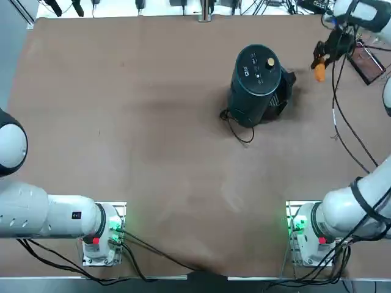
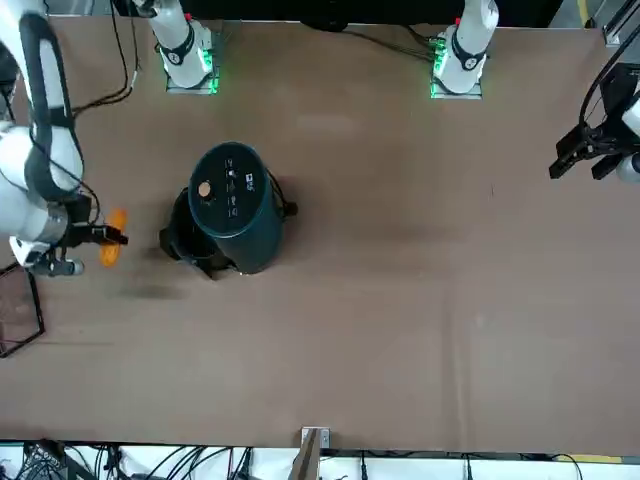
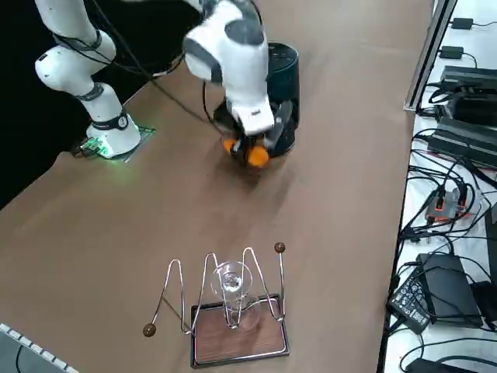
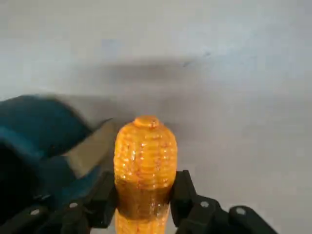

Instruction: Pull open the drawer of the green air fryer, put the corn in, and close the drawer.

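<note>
Corn: I see an orange-yellow cob (image 4: pixel 145 170), oblong and glossy, with rows of kernels and a rounded, nubbed tip. I have it clamped between the fingers of the right gripper (image 4: pixel 145 197), its ends showing past them.
Corn position: on my overhead view it is to the right of the fryer, apart from it and outside the drawer.
Green air fryer: a dark teal cylinder (image 1: pixel 255 82) with a black top panel, white markings, a small gold knob and a thin black cord. I see it standing upright on the table, right of the middle from overhead.
Drawer: dark curved section (image 1: pixel 280 94) with a dark handle, pulled out from the fryer's right side on my overhead view.
</note>
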Robot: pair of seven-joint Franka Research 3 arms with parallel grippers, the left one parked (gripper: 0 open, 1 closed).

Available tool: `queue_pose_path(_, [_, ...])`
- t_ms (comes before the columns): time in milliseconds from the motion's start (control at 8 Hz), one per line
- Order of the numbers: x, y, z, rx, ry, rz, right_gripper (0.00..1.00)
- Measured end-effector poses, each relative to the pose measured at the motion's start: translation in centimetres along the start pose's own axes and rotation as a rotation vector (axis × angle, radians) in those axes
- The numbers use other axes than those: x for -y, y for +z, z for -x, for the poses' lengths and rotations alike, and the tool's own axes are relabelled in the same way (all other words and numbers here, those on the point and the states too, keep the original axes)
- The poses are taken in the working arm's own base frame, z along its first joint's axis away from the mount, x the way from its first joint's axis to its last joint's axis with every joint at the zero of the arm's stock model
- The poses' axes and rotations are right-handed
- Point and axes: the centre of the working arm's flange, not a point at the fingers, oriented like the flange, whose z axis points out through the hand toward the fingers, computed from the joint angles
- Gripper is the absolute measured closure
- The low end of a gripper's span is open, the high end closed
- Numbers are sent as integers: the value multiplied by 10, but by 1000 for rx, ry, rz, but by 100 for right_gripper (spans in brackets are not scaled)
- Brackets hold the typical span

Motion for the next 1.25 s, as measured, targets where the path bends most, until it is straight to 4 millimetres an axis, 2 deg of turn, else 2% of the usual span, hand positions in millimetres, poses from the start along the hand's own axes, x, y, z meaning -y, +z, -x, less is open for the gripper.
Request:
queue_pose_path(125, [35, -8, 6, 9, 8, 5, 42])
queue_pose_path(250, [68, -6, 9, 17, -3, 13, 42])
queue_pose_path(375, [96, 3, 12, 30, -29, 22, 42])
queue_pose_path(500, [115, 12, 14, 40, -54, 29, 42])
queue_pose_path(875, [149, 36, 16, 64, -109, 44, 42])
queue_pose_path(1250, [160, 53, 17, 92, -127, 52, 42])
